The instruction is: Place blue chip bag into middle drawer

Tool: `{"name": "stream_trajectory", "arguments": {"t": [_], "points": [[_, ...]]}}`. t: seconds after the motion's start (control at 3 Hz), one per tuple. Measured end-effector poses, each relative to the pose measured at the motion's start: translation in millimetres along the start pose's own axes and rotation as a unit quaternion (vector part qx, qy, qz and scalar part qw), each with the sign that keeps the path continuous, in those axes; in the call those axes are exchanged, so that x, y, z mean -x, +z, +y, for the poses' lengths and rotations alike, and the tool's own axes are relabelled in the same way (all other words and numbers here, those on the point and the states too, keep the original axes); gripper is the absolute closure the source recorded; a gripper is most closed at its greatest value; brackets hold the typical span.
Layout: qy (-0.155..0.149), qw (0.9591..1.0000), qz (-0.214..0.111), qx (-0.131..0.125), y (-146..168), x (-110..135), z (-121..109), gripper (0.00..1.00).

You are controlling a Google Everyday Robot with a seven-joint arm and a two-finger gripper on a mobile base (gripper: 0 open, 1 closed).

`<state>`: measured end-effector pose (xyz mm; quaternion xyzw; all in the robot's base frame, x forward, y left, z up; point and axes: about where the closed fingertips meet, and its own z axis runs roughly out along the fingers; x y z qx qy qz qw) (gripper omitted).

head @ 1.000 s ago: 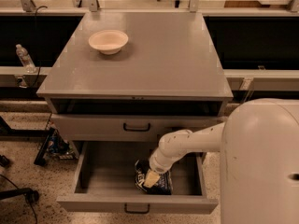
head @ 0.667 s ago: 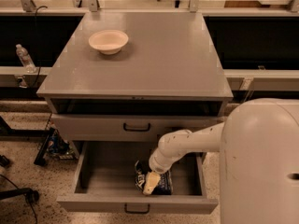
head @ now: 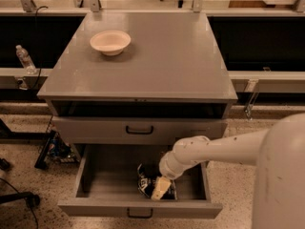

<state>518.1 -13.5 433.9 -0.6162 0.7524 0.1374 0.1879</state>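
Dark-blue foil chip bag (head: 145, 184): lies crumpled on the floor of the open drawer, at 6 o'clock from the cabinet's centre.
Middle drawer (head: 143, 208): wide grey drawer, pulled fully out below the shut handled front.
Hand (head: 159, 189): down inside the drawer, touching the bag's right edge; it is open, not gripping.
Change: over the last second hand and bag have barely shifted.
Meaning: bag appears delivered; only withdrawal likely remains.
Cream bowl (head: 110, 42): on the worktop, at 11 o'clock.

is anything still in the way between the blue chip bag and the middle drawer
Nothing visible is. The blue chip bag already lies inside the open middle drawer, with the gripper down on it.
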Motion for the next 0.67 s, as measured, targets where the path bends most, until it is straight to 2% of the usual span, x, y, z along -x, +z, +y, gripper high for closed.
{"name": "stream_trajectory", "arguments": {"t": [0.33, 0.67], "points": [[0.038, 0.9986, -0.027, -0.026, -32, -30, 7, 0.0], [0.068, 0.9963, -0.033, -0.041, -51, -53, 13, 0.0]]}}
